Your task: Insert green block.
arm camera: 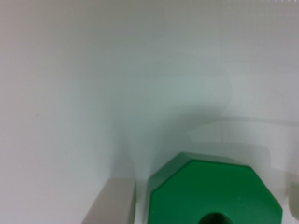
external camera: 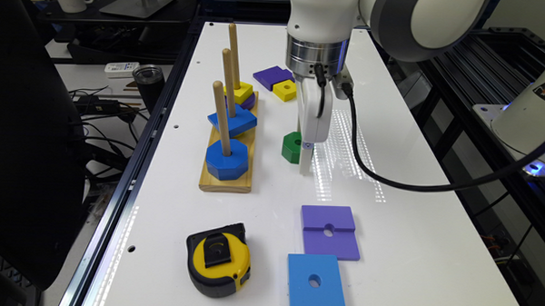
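- Plainly, the biggest worry is the long carry: the green block point(external camera: 292, 147) sits on the white worktop point(external camera: 410, 230) near its middle, well apart from the wooden base point(external camera: 250, 145) along one long edge, and the pegs point(external camera: 222, 119) there are tall. If the block is lifted too low, it would knock a peg rather than clear its top.
- Next comes the fit. The round hole point(arm camera: 216, 218) in the block is small against the peg tip, so a slight tilt in the grip could jam it or make it ride crooked.
- Which peg takes it is my guess, but the blue octagon point(external camera: 227, 159) on the nearest peg looks the likely seat; the other pegs carry a blue block point(external camera: 232, 120) and a yellow one point(external camera: 239, 92).
- The grip itself could slip. The gripper point(external camera: 305, 165) has its fingers spread wide, one finger point(arm camera: 112, 203) just beside a flat face of the block and not yet closed on it. If they close on corners rather than flats, the block may twist.
- Smallest risk: the dangling black cable point(external camera: 368, 156) could drag over loose pieces.
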